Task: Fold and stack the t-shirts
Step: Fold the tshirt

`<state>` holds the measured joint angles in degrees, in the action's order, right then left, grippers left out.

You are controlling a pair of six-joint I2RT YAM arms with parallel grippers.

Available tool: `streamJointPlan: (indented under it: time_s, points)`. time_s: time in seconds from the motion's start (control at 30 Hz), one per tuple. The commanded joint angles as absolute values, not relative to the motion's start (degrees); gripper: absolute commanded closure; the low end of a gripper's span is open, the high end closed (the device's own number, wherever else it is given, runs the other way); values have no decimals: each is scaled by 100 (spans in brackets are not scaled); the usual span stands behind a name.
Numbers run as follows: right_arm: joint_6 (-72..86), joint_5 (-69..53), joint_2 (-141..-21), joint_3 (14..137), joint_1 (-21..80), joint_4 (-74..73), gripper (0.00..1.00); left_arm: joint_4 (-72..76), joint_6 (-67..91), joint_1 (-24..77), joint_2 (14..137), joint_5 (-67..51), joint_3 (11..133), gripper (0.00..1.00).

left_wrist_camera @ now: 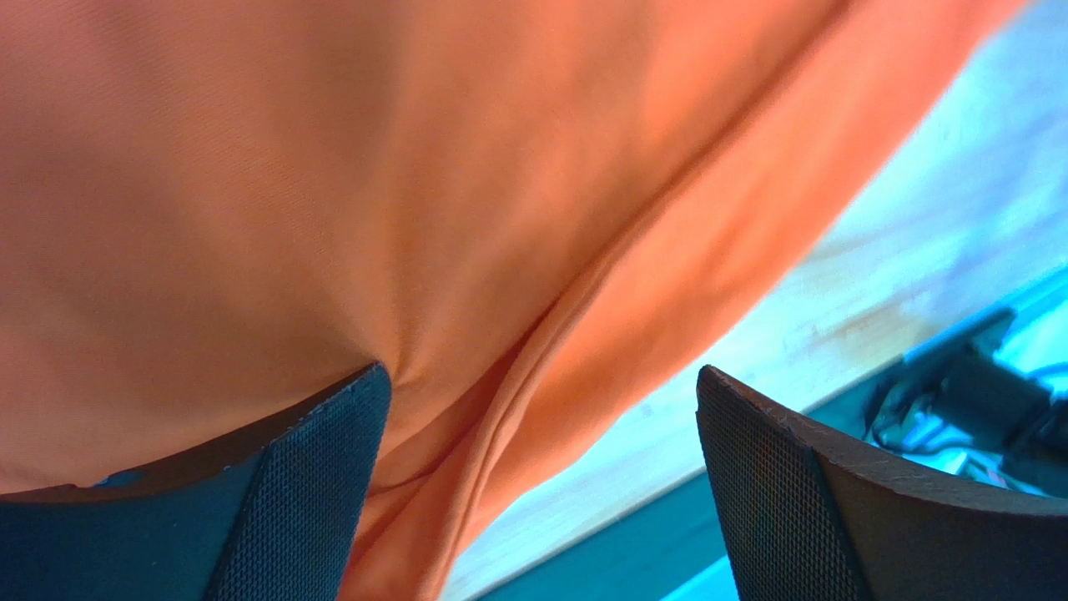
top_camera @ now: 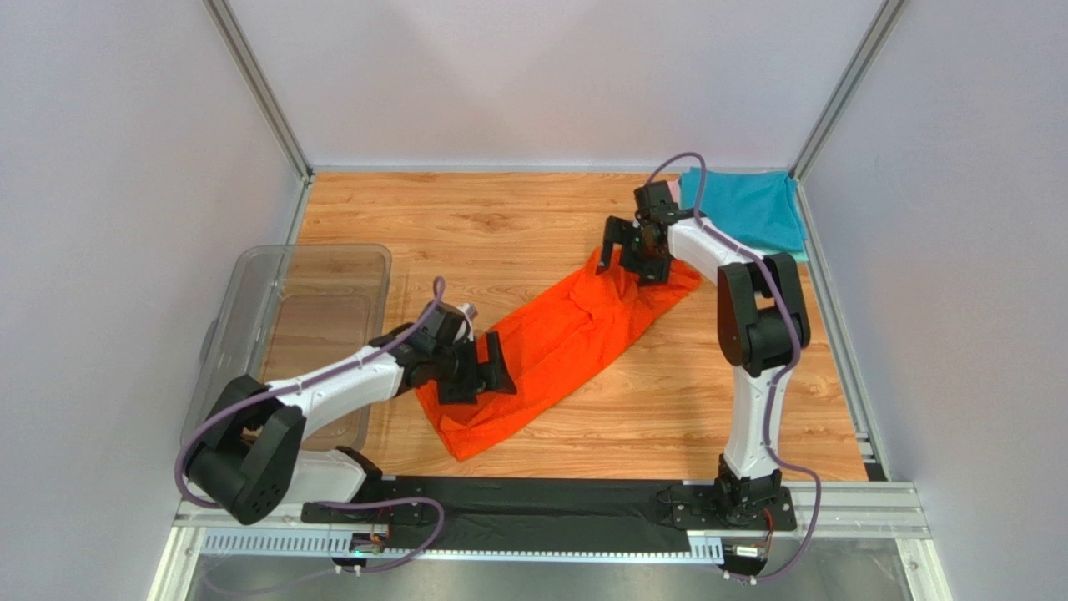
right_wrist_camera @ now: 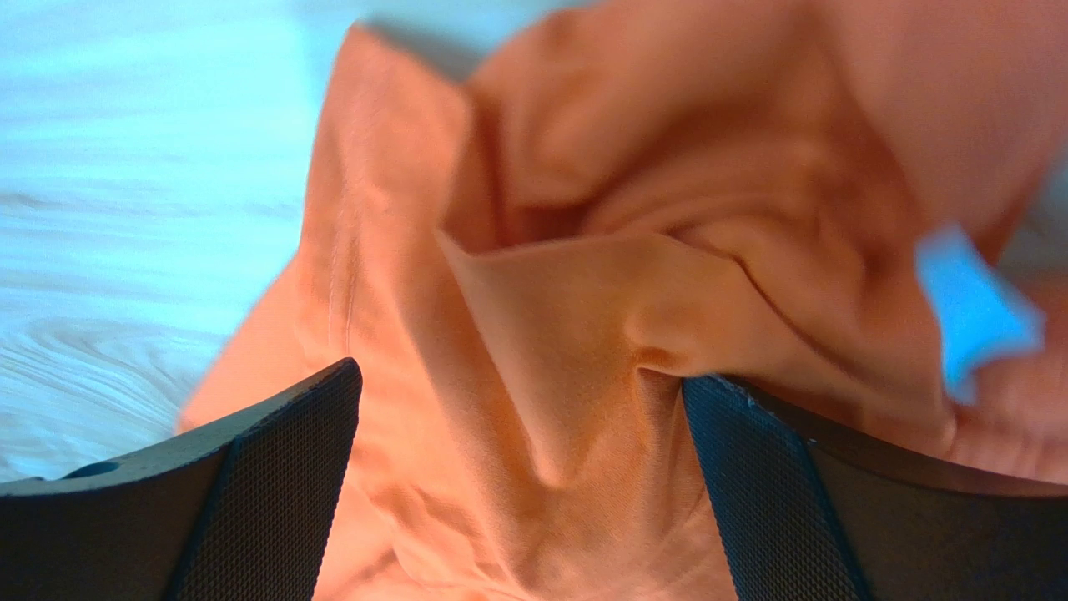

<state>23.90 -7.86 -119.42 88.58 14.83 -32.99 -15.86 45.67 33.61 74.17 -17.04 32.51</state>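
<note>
The overhead view is bright and even, shadows soft. Wrist views tint blue; past the right gripper [right_wrist_camera: 517,382] the orange t-shirt [right_wrist_camera: 602,301] blurs.

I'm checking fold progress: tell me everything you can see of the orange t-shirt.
The orange t-shirt is soft fabric, bunched into a long wrinkled strip lying diagonally on the wooden table. The left claw stands open over its near end, the right claw open over its crumpled far end, where a pale label shows.
</note>
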Motion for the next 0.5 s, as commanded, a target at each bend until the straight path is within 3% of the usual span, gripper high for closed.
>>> streamJointPlan:
  time_s: [0.0,0.33,0.47]
  points:
    - [2329,-1063,-12662,9761,1740,-3401,0,-1644,5395,3945,7304,-1521,2734,0]
    - [2232,-1310,-14842,13223,2092,-3736,0,-713,5827,5035,7575,-1151,3075,0]
    - [2232,-1467,-15327,13955,2074,-3386,0,-449,5792,5238,8032,-1116,3295,0]
